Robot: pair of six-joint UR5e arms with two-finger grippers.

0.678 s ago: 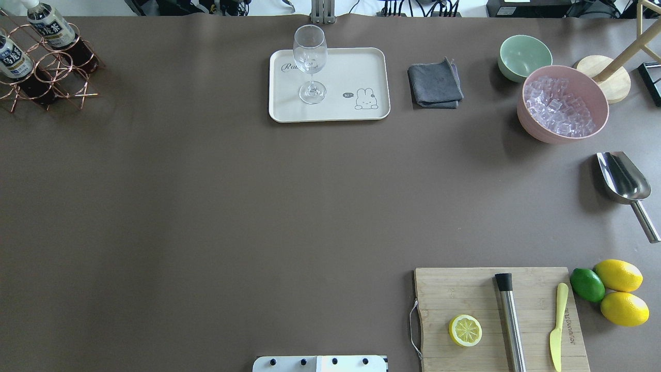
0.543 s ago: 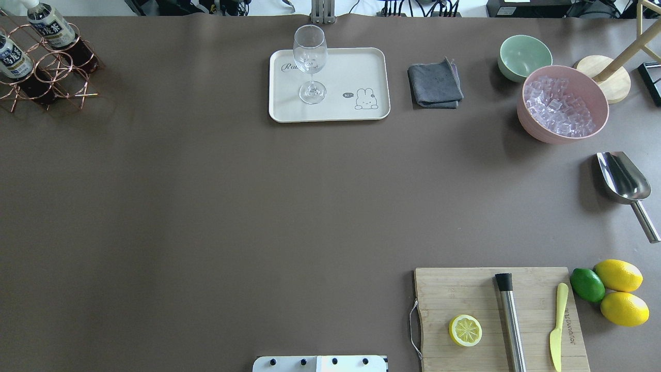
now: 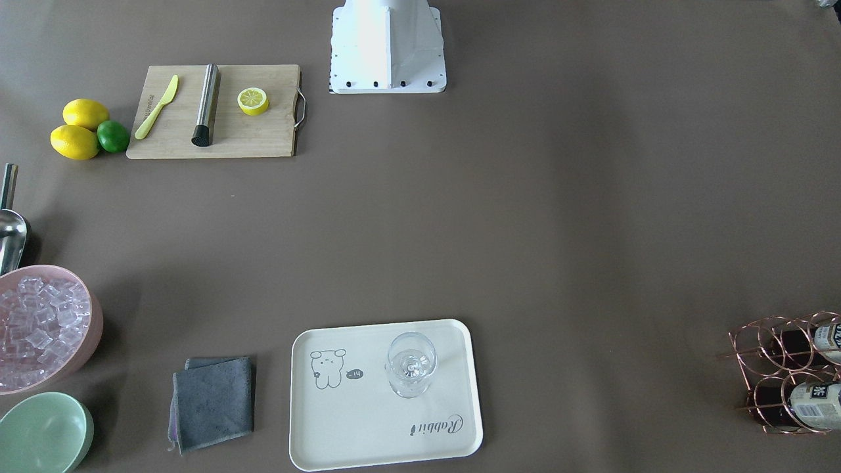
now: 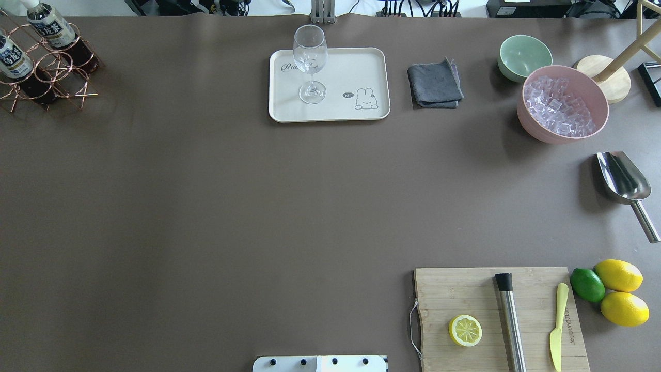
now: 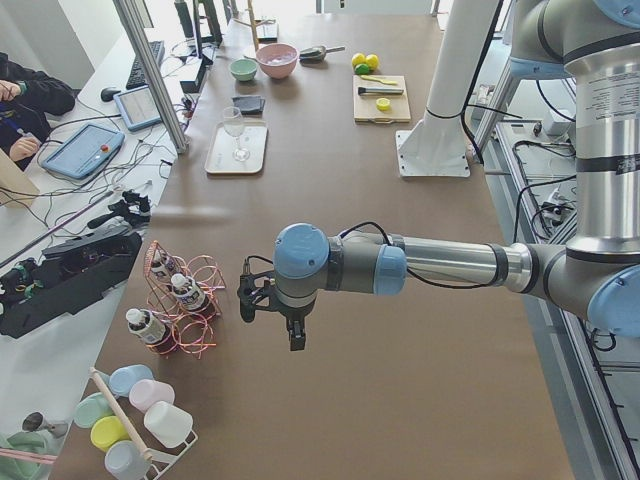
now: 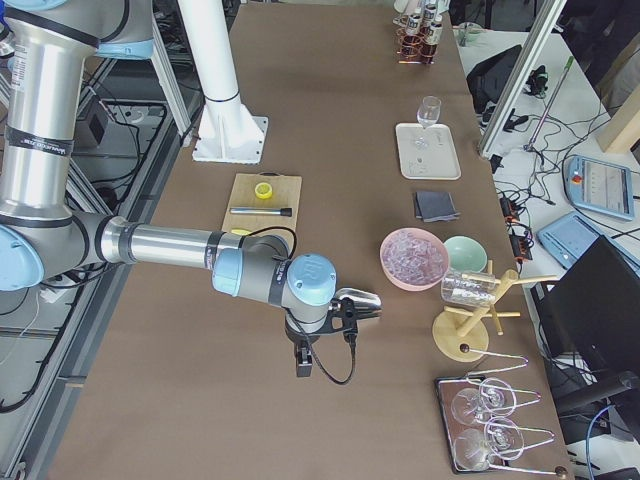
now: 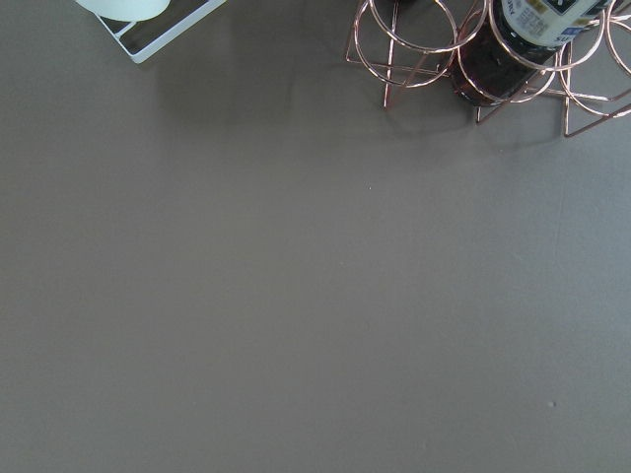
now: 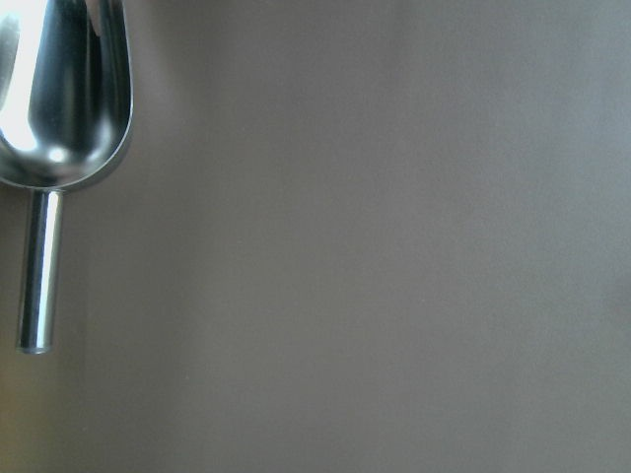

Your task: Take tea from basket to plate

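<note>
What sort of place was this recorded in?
Probably a robotics lab set up as a drinks bar: a robot arm over a table, an operator's tablet beside it, and an ice bowl, lemons and wine glass laid out.

Tea bottles [image 4: 49, 28] with dark brown liquid, white caps and pale labels with dark characters, seated in rings of copper wire basket [image 4: 57, 70], upper left corner of overhead frame, cream rectangular plate [image 4: 356, 64], small cartoon animal drawing, flat at top centre, well apart from basket
</note>
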